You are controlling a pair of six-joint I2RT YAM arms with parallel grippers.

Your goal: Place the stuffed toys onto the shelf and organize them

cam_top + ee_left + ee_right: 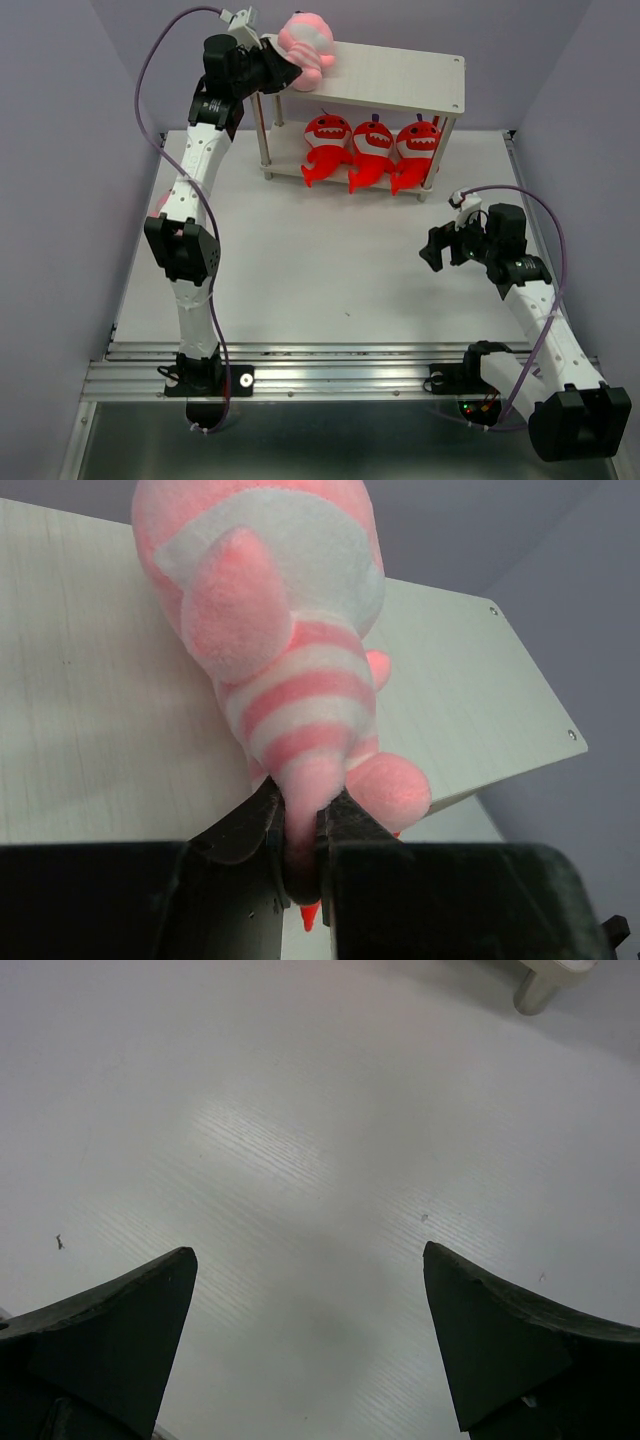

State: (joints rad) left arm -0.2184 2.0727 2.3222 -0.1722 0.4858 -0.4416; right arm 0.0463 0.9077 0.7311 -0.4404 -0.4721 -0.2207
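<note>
A pale pink striped toy (306, 45) lies on the left end of the shelf's top board (400, 80). My left gripper (283, 68) is shut on its tail end. In the left wrist view the fingers (250, 825) pinch the toy's narrow pink tail (300, 680) over the whitish board (100, 680). Three red shark toys (372, 148) sit side by side on the lower tier, facing the front. My right gripper (445, 248) is open and empty above the table, right of centre; its view (310, 1250) shows only bare table between the fingertips.
A small patch of pink (163, 203) shows behind the left arm near the table's left edge; I cannot tell what it is. One shelf leg (535, 990) shows at the top of the right wrist view. Purple walls stand round the white table (320, 280).
</note>
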